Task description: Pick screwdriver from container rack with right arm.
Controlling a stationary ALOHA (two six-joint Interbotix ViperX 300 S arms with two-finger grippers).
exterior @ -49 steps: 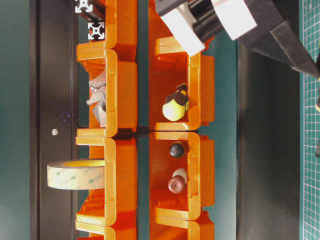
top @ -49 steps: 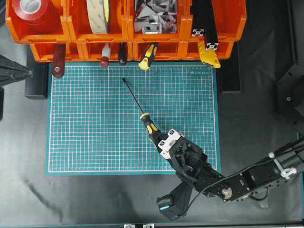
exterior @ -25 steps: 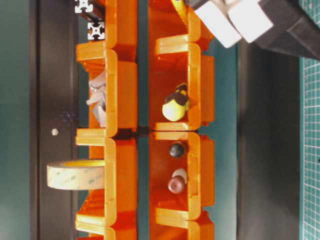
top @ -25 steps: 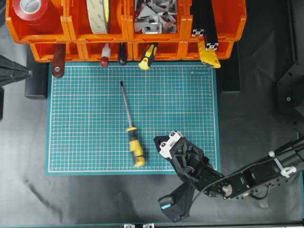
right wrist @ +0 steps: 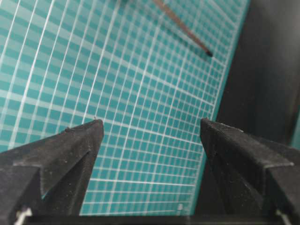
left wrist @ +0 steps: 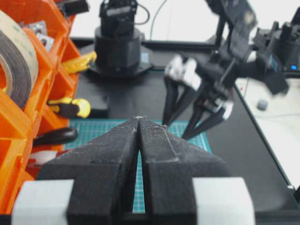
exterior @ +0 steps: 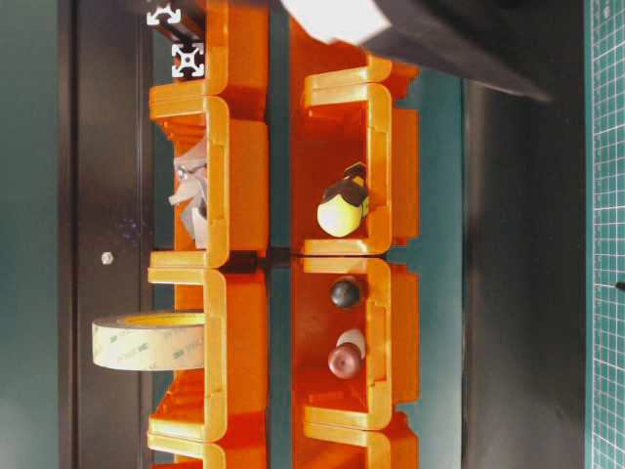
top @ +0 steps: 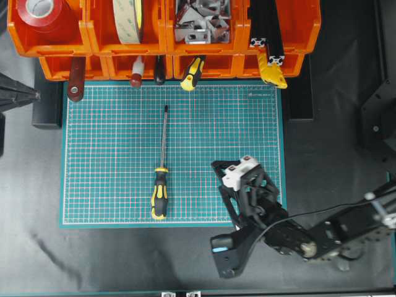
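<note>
Green mat (top: pixel 111 154), screwdriver (top: pixel 162 162) lengthwise, tip toward container rack (top: pixel 244 65).

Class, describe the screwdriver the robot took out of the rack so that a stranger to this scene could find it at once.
Start at the green cutting mat below the orange container rack. The screwdriver lies flat on the mat, left of the open right gripper, its thin dark shaft pointing toward the rack. It is the only tool lying free; the other yellow-and-black handled tool is in a bin.
</note>
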